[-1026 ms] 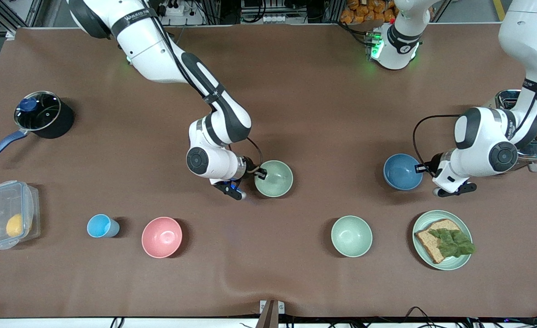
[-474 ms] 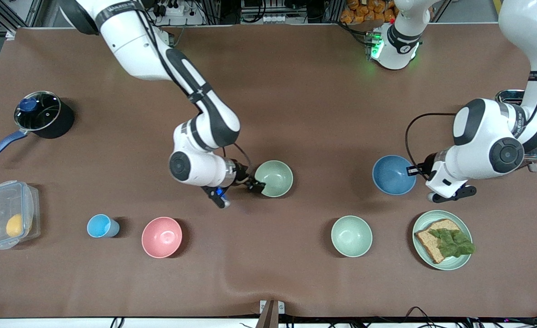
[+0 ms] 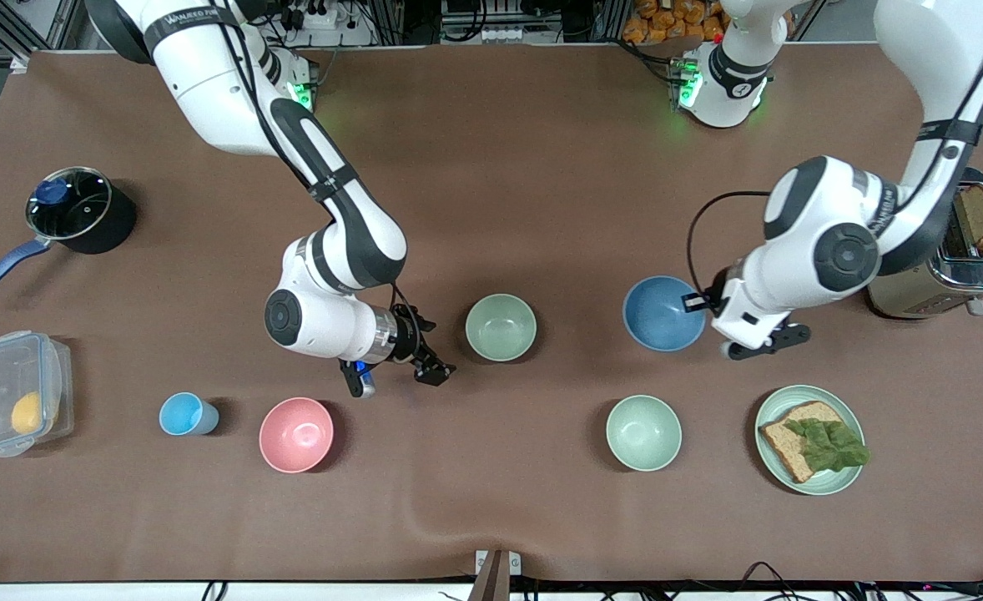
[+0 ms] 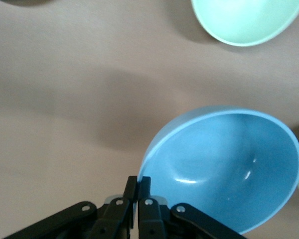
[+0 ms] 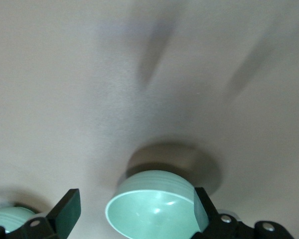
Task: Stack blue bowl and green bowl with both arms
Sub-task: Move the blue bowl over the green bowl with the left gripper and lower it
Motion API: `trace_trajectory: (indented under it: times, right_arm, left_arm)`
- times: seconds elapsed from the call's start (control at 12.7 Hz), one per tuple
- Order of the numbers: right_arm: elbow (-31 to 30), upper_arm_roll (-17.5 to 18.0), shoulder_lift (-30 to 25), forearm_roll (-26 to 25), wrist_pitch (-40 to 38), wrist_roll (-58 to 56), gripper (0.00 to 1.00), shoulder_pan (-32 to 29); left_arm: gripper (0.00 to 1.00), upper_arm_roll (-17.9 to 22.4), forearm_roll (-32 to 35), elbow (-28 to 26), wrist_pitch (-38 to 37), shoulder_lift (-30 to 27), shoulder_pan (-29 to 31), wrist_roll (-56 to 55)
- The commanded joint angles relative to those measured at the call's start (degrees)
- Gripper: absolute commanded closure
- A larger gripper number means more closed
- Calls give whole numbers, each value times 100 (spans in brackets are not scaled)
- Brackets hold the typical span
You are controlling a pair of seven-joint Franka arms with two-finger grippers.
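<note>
Left tool pinches your blue bowl's rim, lifted beside the green bowl; right tool, fingers spread, hangs just beside that green bowl on the bench.

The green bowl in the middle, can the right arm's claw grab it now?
Probably yes. The right gripper hangs open beside the green bowl, with only bare table between them. The left gripper is busy pinching the blue bowl.
</note>
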Motion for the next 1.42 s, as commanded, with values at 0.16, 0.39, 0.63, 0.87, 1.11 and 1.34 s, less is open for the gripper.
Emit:
trace_trajectory:
  times: [0.16, 0.39, 0.63, 0.87, 1.11, 1.34]
  right_arm:
    - [-321, -157, 40, -43, 293, 171, 0, 85]
    - [-769, -210, 13, 9, 1229, 433, 0, 233]
    - [-823, -228, 13, -17, 1445, 610, 0, 463]
    - [-824, -254, 22, -34, 1436, 619, 0, 646]
    - [-824, -728, 40, -61, 1200, 601, 0, 1042]
    - [-806, -764, 48, -78, 1155, 601, 0, 1087]
  left_arm:
    - [100, 11, -80, 131, 28, 153, -620, -793]
    - [100, 11, -150, 131, 256, 294, -848, -1162]
    - [100, 20, -326, 148, 660, 487, -1120, -1593]
    - [100, 20, -317, 166, 1073, 707, -1323, -2103]
    - [100, 29, -326, 471, 1399, 1058, -1700, -2743]
    - [100, 99, -265, 920, 1417, 1488, -2122, -3202]
